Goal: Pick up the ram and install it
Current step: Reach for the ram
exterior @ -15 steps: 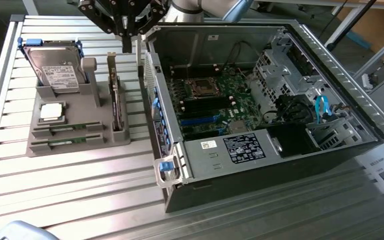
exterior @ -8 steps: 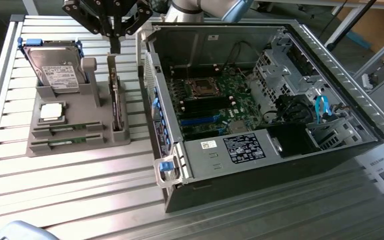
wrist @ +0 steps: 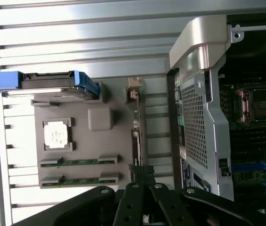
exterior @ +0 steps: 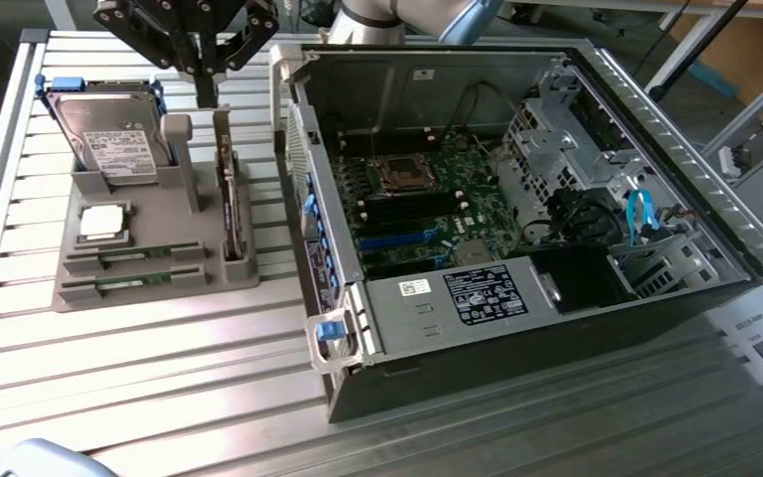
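Nothing done yet: both ram sticks (exterior: 132,259) lie in the holder (exterior: 156,227), 7 o'clock from the end effector (exterior: 206,97), which is narrow and empty.

ram (wrist: 78,162) x2 in tray (wrist: 83,143), PC case (wrist: 203,122) beside

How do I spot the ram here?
Find the grey parts holder at the exterior view's left of the open computer case. At its near edge, past the square silver CPU, sit two ram sticks: thin green strips set low in slots, unlike the upright expansion card.
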You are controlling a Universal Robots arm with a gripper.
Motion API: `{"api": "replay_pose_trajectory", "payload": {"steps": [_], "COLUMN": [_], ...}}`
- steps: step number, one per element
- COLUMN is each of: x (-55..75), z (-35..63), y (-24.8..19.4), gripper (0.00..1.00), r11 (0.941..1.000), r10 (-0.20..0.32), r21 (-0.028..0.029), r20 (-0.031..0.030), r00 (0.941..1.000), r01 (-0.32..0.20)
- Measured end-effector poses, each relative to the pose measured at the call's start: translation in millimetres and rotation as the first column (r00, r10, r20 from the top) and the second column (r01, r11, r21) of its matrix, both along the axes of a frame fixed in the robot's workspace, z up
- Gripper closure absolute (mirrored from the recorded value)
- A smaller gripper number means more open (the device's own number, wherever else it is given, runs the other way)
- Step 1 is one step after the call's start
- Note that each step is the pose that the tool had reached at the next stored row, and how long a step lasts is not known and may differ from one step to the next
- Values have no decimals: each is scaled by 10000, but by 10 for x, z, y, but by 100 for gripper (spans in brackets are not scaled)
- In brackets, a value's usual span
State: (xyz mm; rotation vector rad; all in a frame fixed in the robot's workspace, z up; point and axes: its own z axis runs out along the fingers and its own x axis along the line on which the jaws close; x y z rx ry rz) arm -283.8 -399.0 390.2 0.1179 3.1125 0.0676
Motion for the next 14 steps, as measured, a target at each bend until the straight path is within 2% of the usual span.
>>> {"api": "replay_pose_trajectory", "payload": {"steps": [14], "x": [-326], "z": [-8], "y": [0], "gripper": [90], "r11": [10000], "r10": [-1], "r21": [0], "r20": [0], "r00": [10000], "r01": [1]}}
